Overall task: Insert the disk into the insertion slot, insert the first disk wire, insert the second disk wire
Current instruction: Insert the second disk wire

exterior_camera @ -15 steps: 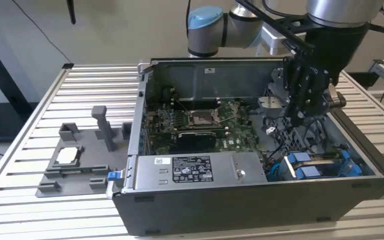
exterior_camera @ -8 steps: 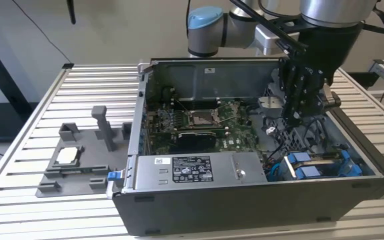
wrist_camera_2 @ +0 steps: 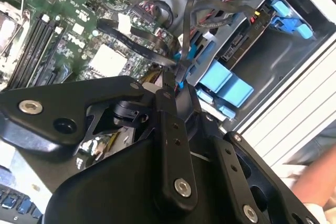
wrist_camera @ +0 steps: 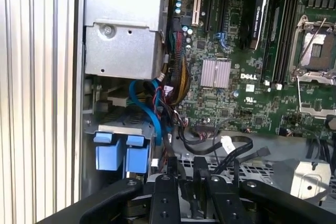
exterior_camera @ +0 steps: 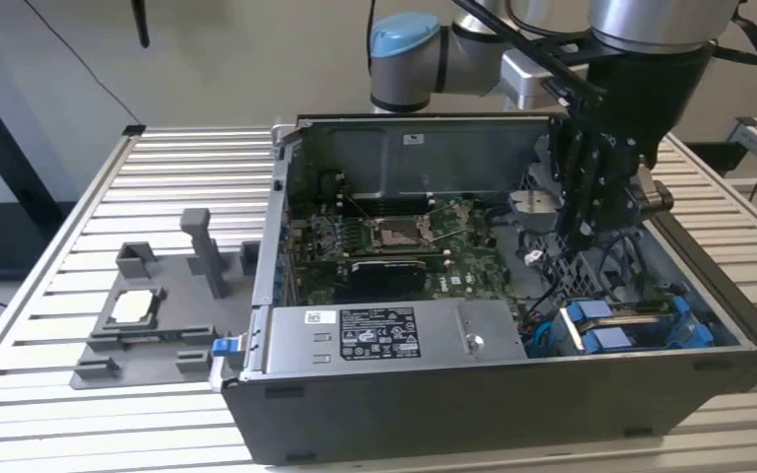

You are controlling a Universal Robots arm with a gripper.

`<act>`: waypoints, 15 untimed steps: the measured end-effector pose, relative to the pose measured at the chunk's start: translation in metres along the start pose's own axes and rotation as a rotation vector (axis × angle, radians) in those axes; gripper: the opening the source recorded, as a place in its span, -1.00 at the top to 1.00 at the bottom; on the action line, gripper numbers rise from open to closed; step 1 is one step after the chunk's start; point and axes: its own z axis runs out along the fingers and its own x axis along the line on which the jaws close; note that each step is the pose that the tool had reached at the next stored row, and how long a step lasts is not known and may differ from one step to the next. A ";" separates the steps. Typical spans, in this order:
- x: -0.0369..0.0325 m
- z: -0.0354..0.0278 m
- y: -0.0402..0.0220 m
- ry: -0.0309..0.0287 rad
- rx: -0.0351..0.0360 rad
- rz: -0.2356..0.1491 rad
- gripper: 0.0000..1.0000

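Two blue tabs (exterior_camera: 602,325) — disk (wrist_camera_2: 240,43) mostly hidden.

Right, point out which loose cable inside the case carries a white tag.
The flat black cable looping beside the motherboard, in both wrist views; a white tag wraps it. The blue cable by the silver box has none.
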 end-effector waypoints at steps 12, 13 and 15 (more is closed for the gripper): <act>-0.0068 0.0000 -0.0006 0.0044 0.0064 -0.008 0.46; -0.0068 -0.0001 -0.0006 0.0053 0.0063 -0.008 0.46; -0.0068 -0.0017 -0.0008 0.0061 0.0063 -0.008 0.46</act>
